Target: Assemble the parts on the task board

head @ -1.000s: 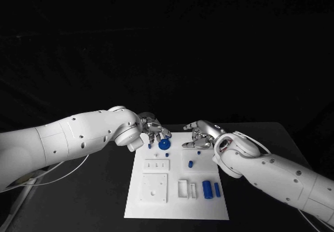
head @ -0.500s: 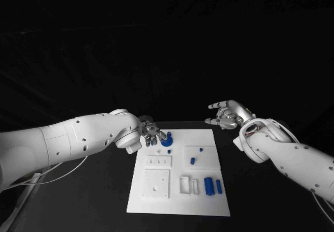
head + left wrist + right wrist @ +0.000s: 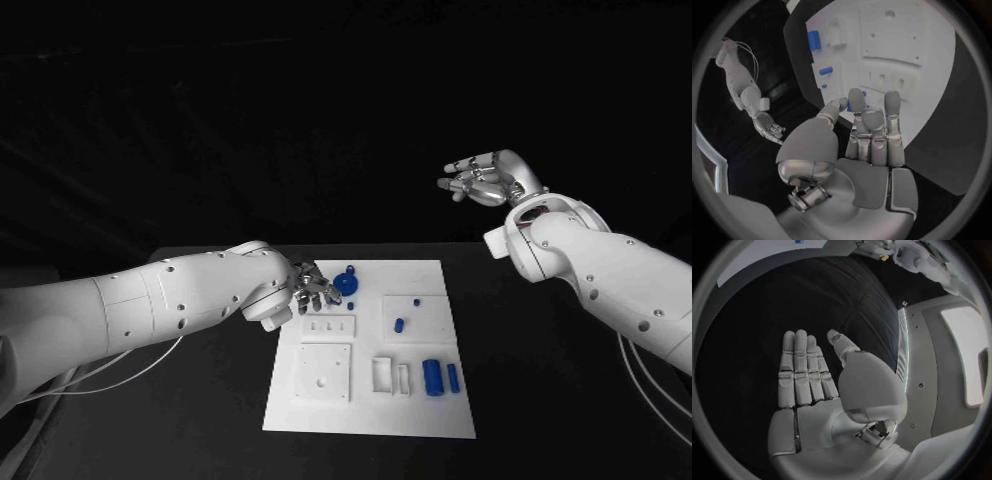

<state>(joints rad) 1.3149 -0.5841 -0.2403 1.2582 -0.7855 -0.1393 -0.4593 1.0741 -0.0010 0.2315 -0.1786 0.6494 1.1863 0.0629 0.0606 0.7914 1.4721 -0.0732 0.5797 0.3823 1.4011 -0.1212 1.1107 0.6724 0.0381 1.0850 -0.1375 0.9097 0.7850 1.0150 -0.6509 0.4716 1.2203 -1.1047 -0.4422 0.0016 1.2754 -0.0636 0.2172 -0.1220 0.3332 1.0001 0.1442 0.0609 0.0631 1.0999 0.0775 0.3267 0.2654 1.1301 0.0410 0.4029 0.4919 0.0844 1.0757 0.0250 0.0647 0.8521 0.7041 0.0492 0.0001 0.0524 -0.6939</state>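
Observation:
The white task board point(image 3: 368, 415) lies in the middle of the black table. A round blue part point(image 3: 348, 283) stands near its far left corner. My left hand point(image 3: 315, 291) is close by it with the fingers bent. In the left wrist view the fingers hide most of this blue part point(image 3: 849, 106). My right hand point(image 3: 490, 180) hangs high above the table, right of the board, flat and open point(image 3: 817, 375) with nothing in it.
Other blue parts lie on the board: a small peg point(image 3: 414, 299), a short one point(image 3: 398, 325), a thick cylinder point(image 3: 431, 377) and a thin one point(image 3: 451, 377). White raised blocks point(image 3: 325, 372) and a slotted holder point(image 3: 389, 375) stand on the board's near half.
My right hand has risen from the board's far edge and swung up and out to the right. The left hand has moved lower, from the round blue part toward the slotted holder. The camera has shifted.

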